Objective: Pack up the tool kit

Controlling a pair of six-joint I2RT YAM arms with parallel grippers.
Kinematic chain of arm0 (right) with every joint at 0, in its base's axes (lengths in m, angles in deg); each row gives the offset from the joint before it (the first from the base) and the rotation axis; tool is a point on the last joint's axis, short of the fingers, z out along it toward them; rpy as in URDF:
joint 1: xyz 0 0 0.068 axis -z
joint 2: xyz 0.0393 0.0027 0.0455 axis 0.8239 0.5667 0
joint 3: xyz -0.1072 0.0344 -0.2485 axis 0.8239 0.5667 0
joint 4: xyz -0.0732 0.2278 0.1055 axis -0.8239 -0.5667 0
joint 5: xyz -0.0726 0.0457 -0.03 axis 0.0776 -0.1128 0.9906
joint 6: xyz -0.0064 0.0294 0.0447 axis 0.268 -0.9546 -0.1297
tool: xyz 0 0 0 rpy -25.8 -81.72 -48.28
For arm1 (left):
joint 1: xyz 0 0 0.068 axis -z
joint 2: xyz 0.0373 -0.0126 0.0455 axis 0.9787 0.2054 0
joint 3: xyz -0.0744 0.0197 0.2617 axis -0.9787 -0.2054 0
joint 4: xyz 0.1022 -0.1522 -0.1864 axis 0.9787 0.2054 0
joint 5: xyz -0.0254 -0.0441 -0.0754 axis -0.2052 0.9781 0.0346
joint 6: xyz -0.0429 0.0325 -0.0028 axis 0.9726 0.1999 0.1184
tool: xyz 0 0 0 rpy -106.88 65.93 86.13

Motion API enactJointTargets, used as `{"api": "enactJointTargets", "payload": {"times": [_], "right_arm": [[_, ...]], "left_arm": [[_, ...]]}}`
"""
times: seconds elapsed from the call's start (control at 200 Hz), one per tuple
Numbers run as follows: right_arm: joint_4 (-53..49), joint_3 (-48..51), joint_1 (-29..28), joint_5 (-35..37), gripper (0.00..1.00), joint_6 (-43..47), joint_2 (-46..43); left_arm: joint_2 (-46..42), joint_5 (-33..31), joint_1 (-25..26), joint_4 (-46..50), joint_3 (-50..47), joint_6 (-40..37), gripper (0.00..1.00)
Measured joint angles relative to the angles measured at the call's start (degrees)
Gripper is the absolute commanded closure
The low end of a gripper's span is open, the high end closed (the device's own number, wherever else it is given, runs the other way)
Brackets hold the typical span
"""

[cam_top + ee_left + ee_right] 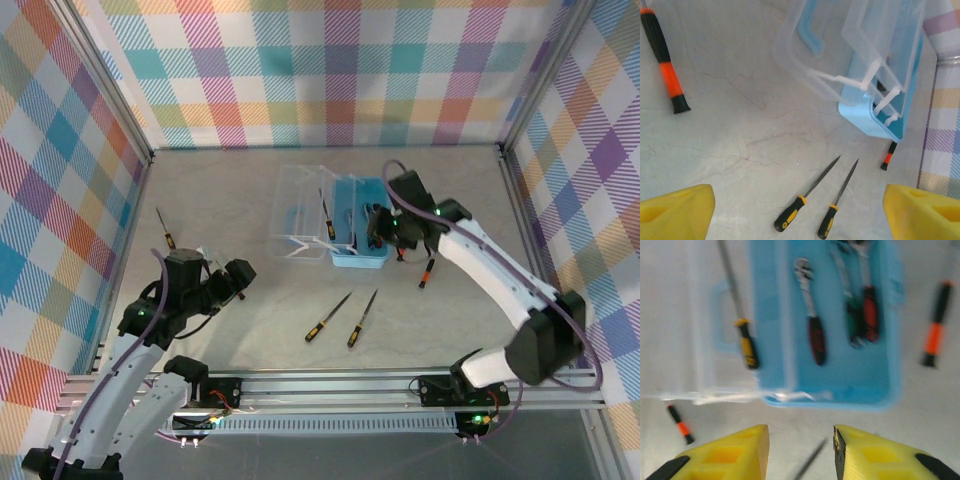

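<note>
— Case from above: where does it sit?
— The small light-blue translucent plastic case (362, 240) lies mid-worktop (250, 190), its clear hinged lid (300, 215) open to the left. The right pincer (380, 228) hangs over the case and the left pincer (240, 278) hovers near-left. Two slim yellow-and-black-handled screwdrivers (330, 316) lie loose on the near side of the case.
— Left wrist?
— Yellow fingers (675, 210) are wide apart and empty. A black-and-orange-handled screwdriver (665, 65) lies far left.
— Right wrist?
— Fingers (730, 455) are parted by a slim gap and grip nothing, above red-handled tools (815, 342) seated in the case. One yellow-handled screwdriver (746, 342) rests on the lid.
— Risks?
— Shutting the lid would likely spill that one. Thin shafts lying flat may also slip out of a pinch.
</note>
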Motion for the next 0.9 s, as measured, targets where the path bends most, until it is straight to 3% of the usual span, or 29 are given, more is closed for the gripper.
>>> {"api": "enactJointTargets", "payload": {"times": [0.165, 0.305, 0.595, 0.905], "right_arm": [[-1.64, 17.14, -9.18, 4.94, 0.57, -9.2, -10.8], [-3.39, 23.52, -18.14, 6.05, 0.59, -17.05, -11.98], [-4.68, 16.41, -28.89, 9.22, 0.52, -24.79, 3.23], [-3.69, 11.06, -31.63, 10.29, 0.52, -29.57, 12.63]], "left_arm": [[0.22, -0.04, 3.45, -1.33, -2.78, 1.36, 0.15], [0.96, -0.66, 6.43, -3.15, -2.99, 2.34, 0.15], [1.25, -2.97, 11.87, -5.29, -4.44, 3.93, 0.15], [-3.21, -5.14, 12.96, -3.63, -5.79, 4.55, 0.14]]}}
